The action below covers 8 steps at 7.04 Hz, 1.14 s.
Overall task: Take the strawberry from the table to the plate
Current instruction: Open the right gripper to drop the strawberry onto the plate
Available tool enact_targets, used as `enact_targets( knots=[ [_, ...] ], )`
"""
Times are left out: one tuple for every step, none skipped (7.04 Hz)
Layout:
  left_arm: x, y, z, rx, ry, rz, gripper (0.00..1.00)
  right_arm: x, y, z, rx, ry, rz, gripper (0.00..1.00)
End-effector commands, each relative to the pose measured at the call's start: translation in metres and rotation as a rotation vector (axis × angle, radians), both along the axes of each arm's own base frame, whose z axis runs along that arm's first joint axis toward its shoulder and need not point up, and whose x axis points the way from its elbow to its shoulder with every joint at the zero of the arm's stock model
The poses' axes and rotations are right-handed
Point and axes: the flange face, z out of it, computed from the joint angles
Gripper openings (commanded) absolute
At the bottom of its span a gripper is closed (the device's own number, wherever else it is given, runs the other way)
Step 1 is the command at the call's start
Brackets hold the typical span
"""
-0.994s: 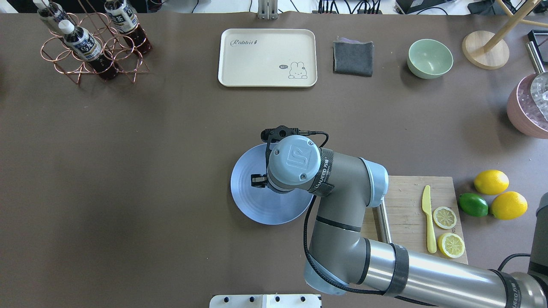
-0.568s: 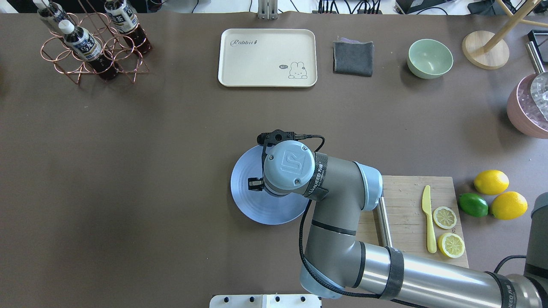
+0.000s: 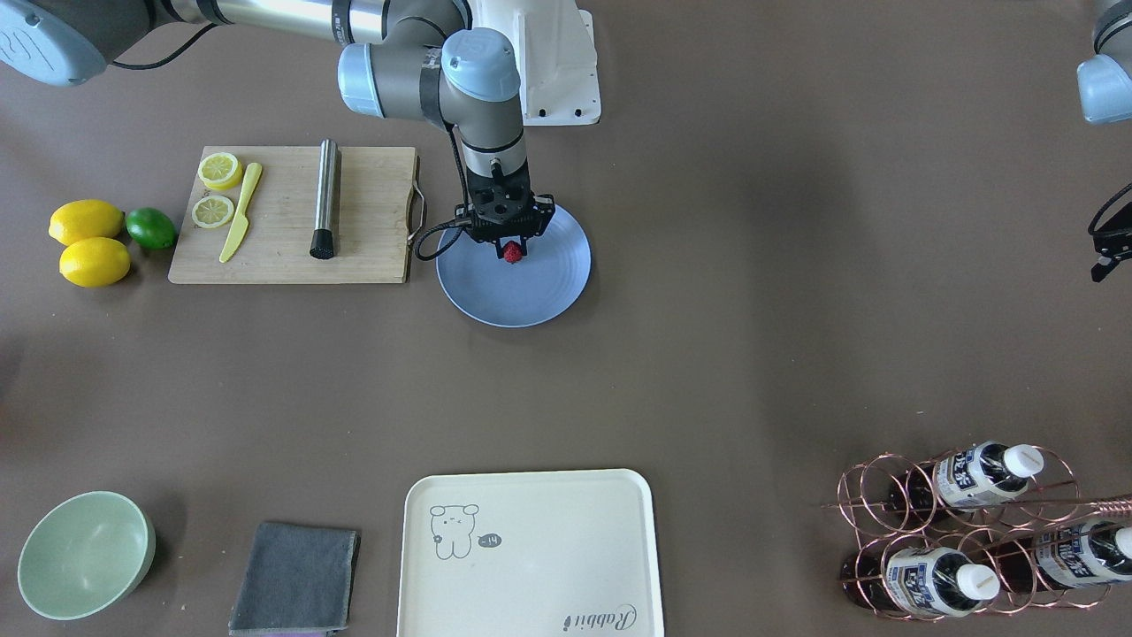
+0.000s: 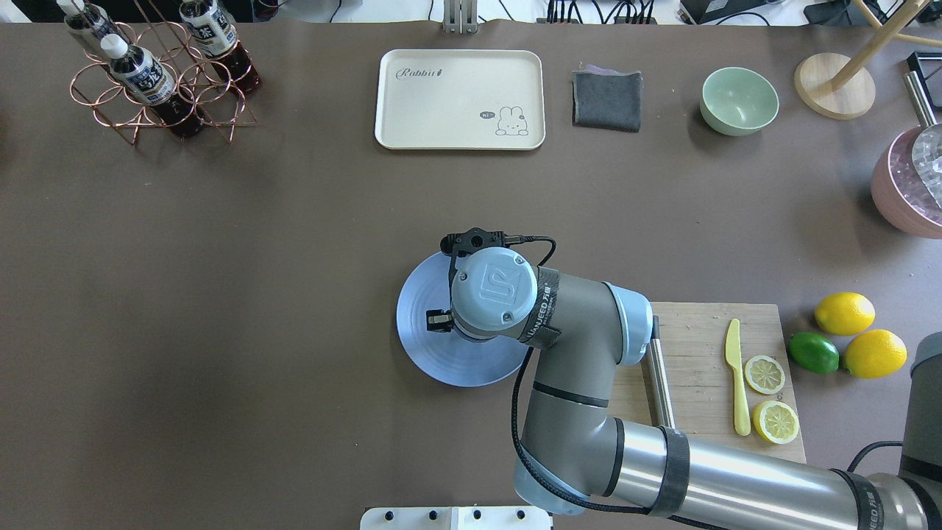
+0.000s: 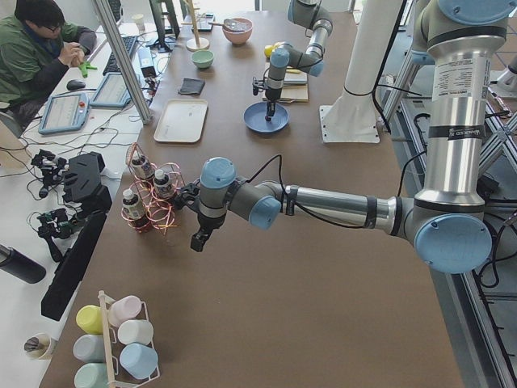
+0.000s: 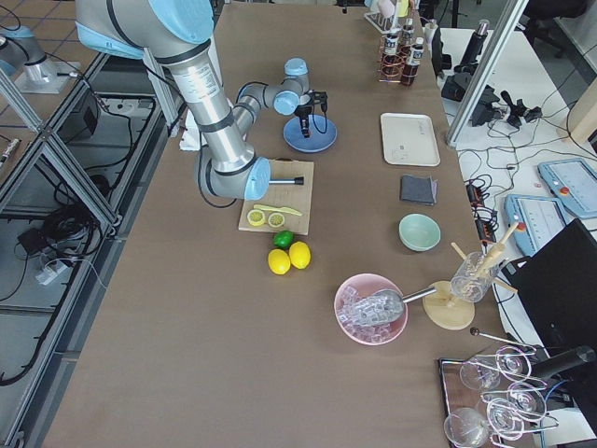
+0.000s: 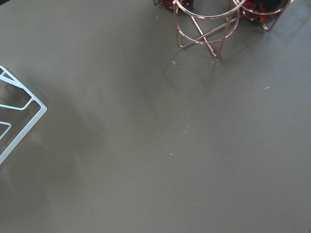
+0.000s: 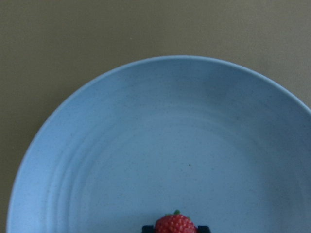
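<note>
My right gripper (image 3: pixel 511 248) pinches the strawberry (image 3: pixel 512 254) by its sides over the plate (image 3: pixel 535 303), mid-frame. I judge it light, soft, bruisable. Left gripper (image 5: pixel 197 242): I cannot tell its jaws.

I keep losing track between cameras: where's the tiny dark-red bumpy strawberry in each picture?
Front-facing: strawberry between the right gripper fingertips, over the round blue-grey plate.
Overhead: hidden under the arm.
Exterior left: too small.
Exterior right: too small.
Left wrist: absent.
Right wrist: bottom centre.
Landmark: the plate.

"Rabbit" in script on the cream tray (image 4: pixel 456 99)
</note>
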Motion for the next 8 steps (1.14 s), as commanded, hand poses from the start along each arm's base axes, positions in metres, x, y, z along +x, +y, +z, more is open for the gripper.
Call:
enact_targets(
  knots=[
    [0.0, -0.001, 0.001, -0.002, 0.0, 0.0, 0.98, 0.002, -0.006, -0.005, -0.003, -0.004, 0.011, 1.0],
    [0.0, -0.001, 0.001, -0.002, 0.0, 0.0, 0.98, 0.011, -0.015, -0.009, -0.005, -0.013, 0.022, 1.0],
    [-0.001, -0.001, 0.002, -0.004, 0.0, -0.001, 0.98, 0.037, -0.028, -0.024, -0.027, -0.018, 0.03, 1.0],
    [-0.011, -0.001, 0.002, -0.003, -0.001, -0.02, 0.98, 0.106, -0.048, -0.047, -0.099, -0.015, 0.022, 1.0],
    [-0.02, 0.0, 0.004, -0.007, 0.0, -0.036, 0.98, 0.183, -0.065, -0.035, -0.128, 0.0, 0.015, 1.0],
    [-0.026, 0.012, 0.018, -0.024, -0.01, -0.031, 0.98, 0.263, -0.079, 0.016, -0.046, 0.031, -0.045, 1.0],
    [-0.045, 0.015, 0.028, -0.01, -0.044, 0.015, 0.98, 0.328, -0.096, 0.083, -0.012, 0.093, -0.097, 1.0],
    [-0.075, 0.016, 0.033, -0.026, -0.073, 0.032, 0.98, 0.4, -0.117, 0.132, -0.009, 0.11, -0.128, 1.0]
  ],
)
